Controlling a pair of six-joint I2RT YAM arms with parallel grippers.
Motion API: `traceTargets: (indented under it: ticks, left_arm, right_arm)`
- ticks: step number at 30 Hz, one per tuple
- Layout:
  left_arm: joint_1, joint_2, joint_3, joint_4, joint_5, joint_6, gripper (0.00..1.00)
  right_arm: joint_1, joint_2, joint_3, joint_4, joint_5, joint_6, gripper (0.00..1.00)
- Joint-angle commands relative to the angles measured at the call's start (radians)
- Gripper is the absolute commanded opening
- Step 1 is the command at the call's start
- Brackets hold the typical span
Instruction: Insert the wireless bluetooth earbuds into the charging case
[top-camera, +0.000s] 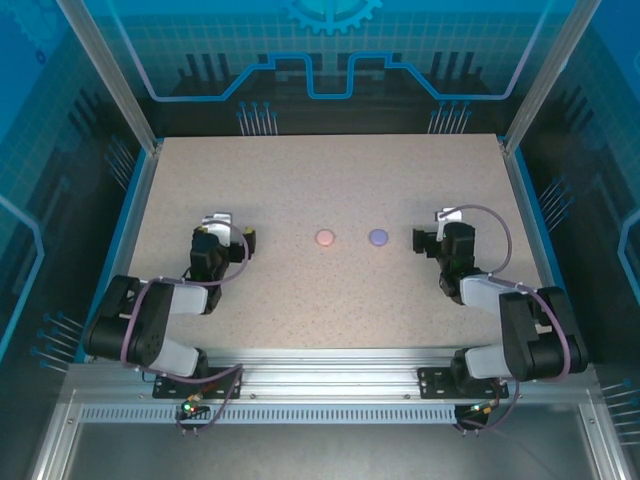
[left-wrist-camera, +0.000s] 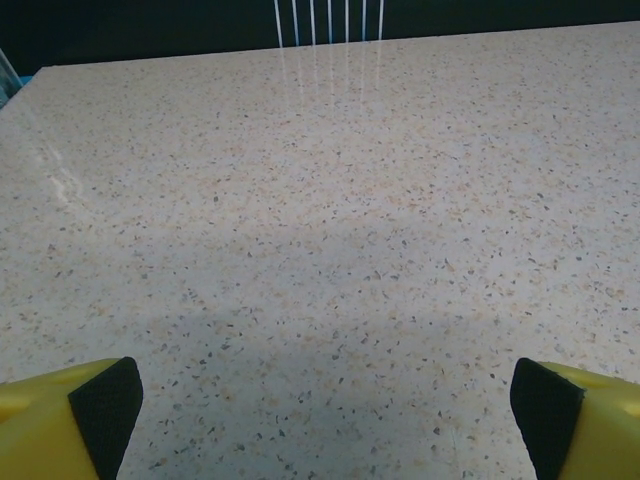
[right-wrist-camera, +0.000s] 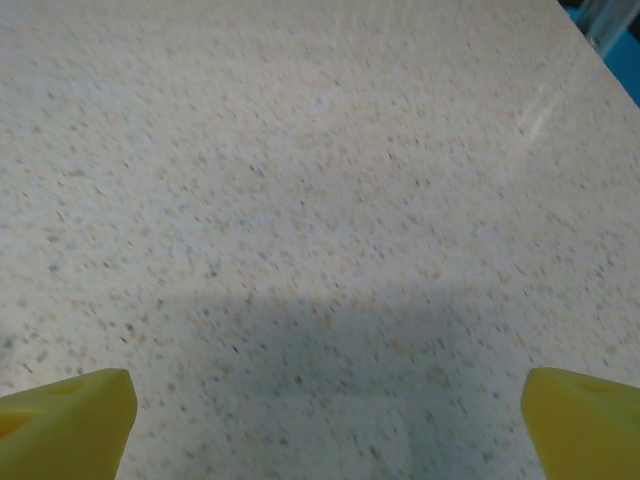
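Two small round charging cases lie side by side at the middle of the table, one pink (top-camera: 325, 238) and one purple (top-camera: 378, 237). No earbuds are in sight; they are hidden or out of view. My left gripper (top-camera: 226, 230) rests low over the table to the left of the pink case, and in its wrist view the left gripper (left-wrist-camera: 325, 425) is open with bare tabletop between its yellow fingers (left-wrist-camera: 60, 420). To the right of the purple case sits my right gripper (top-camera: 438, 232), and the right gripper (right-wrist-camera: 325, 425) is likewise open over bare tabletop.
The speckled beige table (top-camera: 330, 180) has a blue rim and is framed by metal posts and dark walls. An aluminium rail (top-camera: 330, 375) along the near edge carries both arm bases.
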Motion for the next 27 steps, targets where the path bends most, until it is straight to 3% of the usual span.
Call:
traceTargets:
  ticks: [1,3,4,10,12,24,27]
  left_arm:
    - [0.011,0.024,-0.001,0.075,0.081,-0.001,0.99]
    - [0.017,0.029,0.011,0.064,0.085,-0.004,0.99]
    - [0.02,0.026,0.022,0.04,0.089,-0.009,0.99]
    - [0.09,0.04,0.119,-0.127,0.137,-0.081,0.99]
    - [0.111,0.041,0.119,-0.125,0.176,-0.095,0.99]
    - [0.11,0.041,0.113,-0.115,0.172,-0.094,0.99]
    - [0.111,0.042,0.114,-0.117,0.17,-0.094,0.99]
  right_arm:
    - [-0.021,0.065,-0.03,0.242,-0.079,-0.034,1.0]
    - [-0.019,0.119,-0.03,0.295,-0.1,-0.049,1.0]
    - [-0.021,0.11,0.006,0.2,-0.106,-0.043,1.0]
    - [-0.044,0.114,0.013,0.198,-0.154,-0.037,1.0]
    - [-0.045,0.114,0.013,0.2,-0.157,-0.037,1.0]
    - [-0.034,0.116,0.014,0.2,-0.144,-0.045,1.0]
    - [-0.047,0.119,0.03,0.17,-0.232,-0.064,1.0]
